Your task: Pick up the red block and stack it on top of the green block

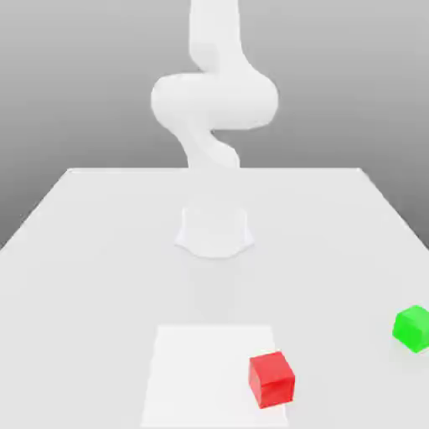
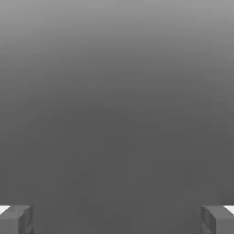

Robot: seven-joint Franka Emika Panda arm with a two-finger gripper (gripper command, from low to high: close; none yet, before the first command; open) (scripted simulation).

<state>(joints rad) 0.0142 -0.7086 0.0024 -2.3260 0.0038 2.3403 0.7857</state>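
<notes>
A red block [image 1: 271,379] rests on the white table near its front edge, a little toward the exterior view's right. A green block [image 1: 412,328] sits farther to the exterior view's right, close to the table's side edge and apart from the red one. In the hand view my gripper [image 2: 117,219] is open, its two grey fingertips [image 2: 16,219] standing wide apart with nothing between them, against a plain grey background. The white arm [image 1: 214,100] rises from its base at the table's middle rear.
The white table [image 1: 100,276] stretches wide around the arm's round base [image 1: 214,230]. A slightly brighter rectangular patch [image 1: 209,369] lies on the surface under and beside the red block. A grey backdrop lies behind.
</notes>
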